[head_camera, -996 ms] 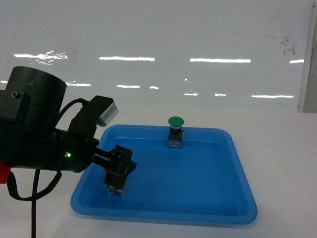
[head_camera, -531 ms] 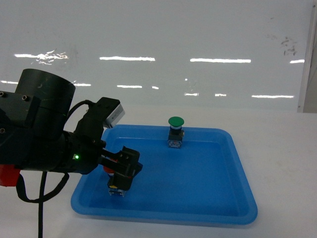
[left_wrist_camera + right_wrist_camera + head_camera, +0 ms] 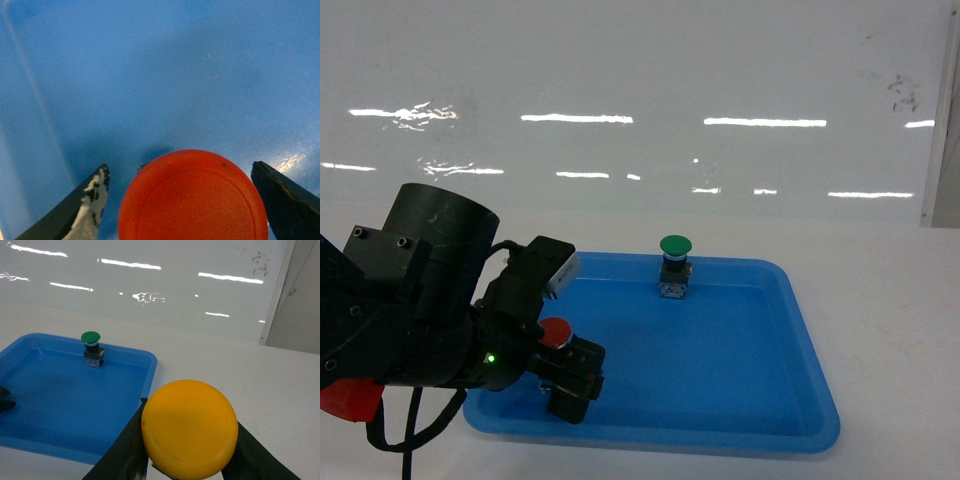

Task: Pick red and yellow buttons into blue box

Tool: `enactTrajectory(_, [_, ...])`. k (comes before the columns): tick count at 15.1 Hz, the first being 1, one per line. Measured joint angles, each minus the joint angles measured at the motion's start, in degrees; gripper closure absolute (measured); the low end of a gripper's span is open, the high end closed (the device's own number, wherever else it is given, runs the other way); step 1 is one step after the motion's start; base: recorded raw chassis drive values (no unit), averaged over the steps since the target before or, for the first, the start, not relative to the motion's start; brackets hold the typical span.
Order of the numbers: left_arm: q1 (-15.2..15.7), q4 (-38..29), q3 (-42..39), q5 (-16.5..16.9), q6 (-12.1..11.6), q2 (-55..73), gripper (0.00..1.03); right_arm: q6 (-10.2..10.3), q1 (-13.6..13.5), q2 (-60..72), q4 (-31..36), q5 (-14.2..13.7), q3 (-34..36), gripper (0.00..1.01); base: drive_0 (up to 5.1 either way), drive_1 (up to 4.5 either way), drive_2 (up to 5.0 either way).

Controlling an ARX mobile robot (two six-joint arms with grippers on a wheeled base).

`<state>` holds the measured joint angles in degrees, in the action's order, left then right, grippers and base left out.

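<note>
The red button [image 3: 555, 332] stands in the shallow blue tray [image 3: 650, 437] near its front left. My left gripper [image 3: 570, 385] is down around it, open. From the left wrist the red cap [image 3: 192, 197] fills the space between the two fingers [image 3: 87, 210], with a gap on each side. My right gripper [image 3: 190, 450] is shut on the yellow button [image 3: 189, 427] and holds it in the air over the white table, right of the tray. This gripper is out of the head view. The blue box is out of view.
A green-capped button [image 3: 674, 262] stands at the tray's back edge, also seen from the right wrist as the green button [image 3: 91, 346]. The white table [image 3: 890, 300] surrounds the tray [image 3: 75, 390]. A glossy white wall rises behind.
My left arm has come forward and lower, bringing the gripper down around the red button. The red cap now shows above the fingers. The green button has not moved.
</note>
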<state>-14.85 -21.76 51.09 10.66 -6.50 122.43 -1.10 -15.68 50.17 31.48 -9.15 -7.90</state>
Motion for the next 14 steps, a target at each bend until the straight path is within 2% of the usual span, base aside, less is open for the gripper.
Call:
enactTrajectory(2, [0.0, 0.02, 0.0, -0.04, 0.0, 0.0, 0.44, 0.0, 0.0, 0.0, 0.02, 0.0, 0.0, 0.7, 0.0, 0.0, 0.0])
enactTrajectory(3, [0.0, 0.02, 0.0, -0.11, 0.0, 0.0, 0.59, 0.0, 0.0, 0.0, 0.0, 0.0, 0.0, 0.7, 0.0, 0.0, 0.0])
enactTrajectory(4, [0.0, -0.15, 0.0, -0.11, 0.0, 0.0, 0.78, 0.0, 0.0, 0.0, 0.0, 0.0, 0.0, 0.7, 0.0, 0.0, 0.0])
enactTrajectory(7, [0.13, -0.7, -0.2, -0.13, -0.24, -0.04, 0.79, 0.0, 0.0, 0.0, 0.0, 0.0, 0.0, 0.7, 0.0, 0.0, 0.0])
enactTrajectory(9, [1.66, -1.99, -2.84, 0.59, -1.29, -2.1, 0.79, 0.0, 0.0, 0.0, 0.0, 0.0, 0.0, 0.7, 0.0, 0.0, 0.0])
enactTrajectory(14, [10.43, -5.49, -9.86, 3.65, -5.42, -19.02, 0.79, 0.0, 0.0, 0.0, 0.0, 0.0, 0.0, 0.7, 0.0, 0.0, 0.0])
